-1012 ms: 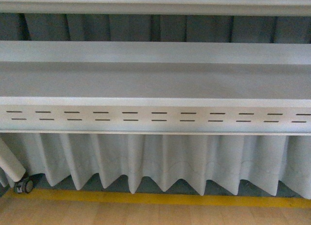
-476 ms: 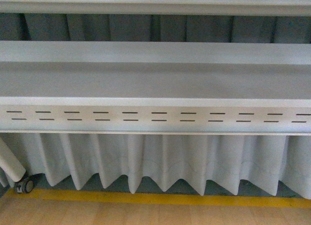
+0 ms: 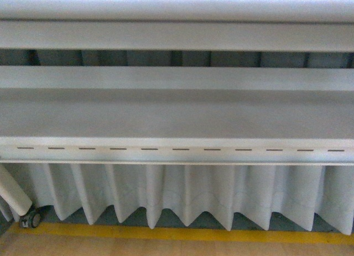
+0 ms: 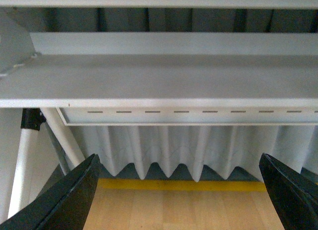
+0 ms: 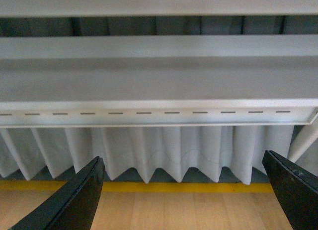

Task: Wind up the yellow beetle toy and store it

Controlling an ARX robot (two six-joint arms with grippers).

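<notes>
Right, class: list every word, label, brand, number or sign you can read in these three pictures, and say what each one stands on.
None: no word, label, brand, number or sign shows in any view.
The short dark slots along the front lip of the white metal shelf are plain cut-outs, not characters.
The pleated white curtain and the yellow floor strip bear no print.

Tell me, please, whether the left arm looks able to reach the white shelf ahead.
Probably yes: the left gripper is open and empty, and nothing visible stands between it and the white shelf ahead.
</notes>
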